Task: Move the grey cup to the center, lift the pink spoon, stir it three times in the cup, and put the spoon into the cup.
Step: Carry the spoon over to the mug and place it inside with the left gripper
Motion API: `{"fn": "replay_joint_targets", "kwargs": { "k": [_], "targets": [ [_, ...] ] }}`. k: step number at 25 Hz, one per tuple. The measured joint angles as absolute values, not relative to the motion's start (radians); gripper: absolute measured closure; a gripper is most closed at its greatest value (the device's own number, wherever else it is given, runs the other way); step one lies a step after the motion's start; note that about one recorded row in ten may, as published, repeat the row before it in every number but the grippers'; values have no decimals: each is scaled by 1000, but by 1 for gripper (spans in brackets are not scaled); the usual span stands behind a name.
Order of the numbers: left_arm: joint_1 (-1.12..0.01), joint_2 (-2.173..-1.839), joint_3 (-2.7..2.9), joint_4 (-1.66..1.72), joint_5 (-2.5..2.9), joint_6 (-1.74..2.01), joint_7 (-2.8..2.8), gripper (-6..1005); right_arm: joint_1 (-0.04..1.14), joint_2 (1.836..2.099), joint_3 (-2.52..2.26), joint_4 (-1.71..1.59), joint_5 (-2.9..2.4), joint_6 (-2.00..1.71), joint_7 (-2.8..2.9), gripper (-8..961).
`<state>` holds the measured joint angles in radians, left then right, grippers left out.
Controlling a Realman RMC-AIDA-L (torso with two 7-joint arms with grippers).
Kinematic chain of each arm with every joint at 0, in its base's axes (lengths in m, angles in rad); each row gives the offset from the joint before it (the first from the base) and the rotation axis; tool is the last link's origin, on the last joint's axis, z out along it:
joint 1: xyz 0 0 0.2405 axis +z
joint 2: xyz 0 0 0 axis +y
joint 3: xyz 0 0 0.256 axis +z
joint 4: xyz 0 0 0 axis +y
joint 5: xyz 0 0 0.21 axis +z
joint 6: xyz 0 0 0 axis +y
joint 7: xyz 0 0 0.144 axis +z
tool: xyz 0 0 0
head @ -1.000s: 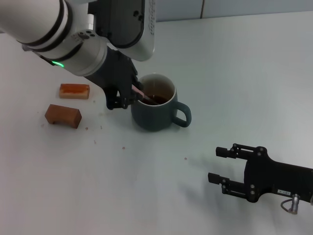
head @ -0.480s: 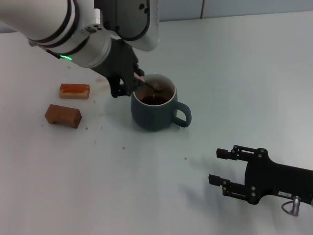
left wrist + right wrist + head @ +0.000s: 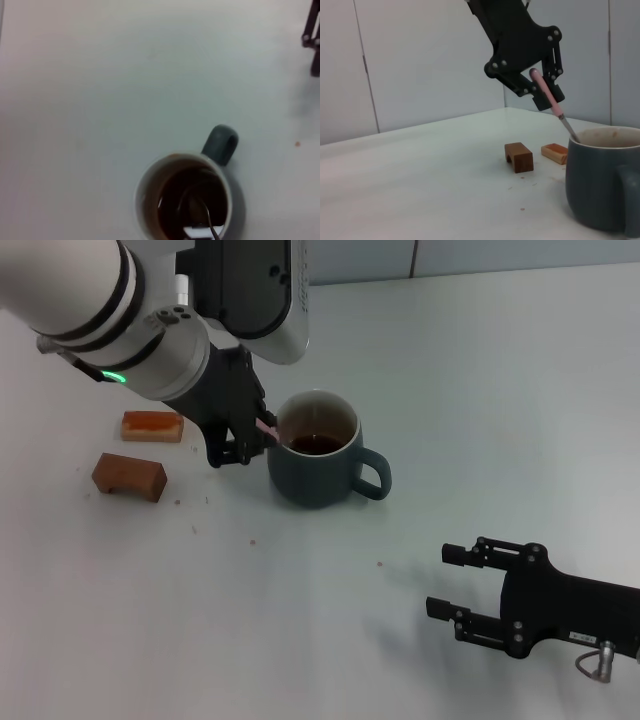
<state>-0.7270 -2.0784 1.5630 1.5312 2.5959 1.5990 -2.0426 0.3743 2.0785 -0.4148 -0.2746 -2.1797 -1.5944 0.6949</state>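
The grey cup [image 3: 318, 472] stands near the table's middle, handle toward the right, with dark liquid inside. My left gripper [image 3: 245, 447] is at the cup's left rim, shut on the pink spoon [image 3: 268, 427], which slants down into the cup. In the left wrist view the cup [image 3: 220, 142] is seen from above with the spoon's metal bowl [image 3: 199, 206] in the liquid. The right wrist view shows the left gripper [image 3: 546, 95] holding the spoon [image 3: 549, 100] over the cup [image 3: 597, 190]. My right gripper [image 3: 448, 580] is open and empty at the front right.
Two brown blocks lie left of the cup: an orange-brown one [image 3: 152, 426] farther back and a darker arched one [image 3: 128, 476] nearer. They also show in the right wrist view [image 3: 519, 156]. Small crumbs dot the table in front of the cup.
My left gripper swung up and right toward the cup's rim, then back left and down, sweeping the spoon through the cup. The cup and the right arm stayed still.
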Motion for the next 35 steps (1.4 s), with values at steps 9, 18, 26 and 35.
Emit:
{"fn": "replay_joint_targets", "kwargs": {
  "k": [9,18,26,35],
  "targets": [
    [-723,-2078,1573,1528,2548,1553,-2043,854,371,2079,-417,-273,-2180,-1597,695,311],
    [-720,-2078,1565,1505,2593,1498,-2083,841,369,2079,-417,-273,-2182,-1602,695,310],
    [-707,-2074,1562,1514,2587,1533,-2091,828,369,2078,-417,-273,-2183,-1608,695,310],
    [-698,-2076,1569,1514,2544,1537,-2093,815,370,2077,-417,-273,-2183,-1608,695,310]
  ]
}}
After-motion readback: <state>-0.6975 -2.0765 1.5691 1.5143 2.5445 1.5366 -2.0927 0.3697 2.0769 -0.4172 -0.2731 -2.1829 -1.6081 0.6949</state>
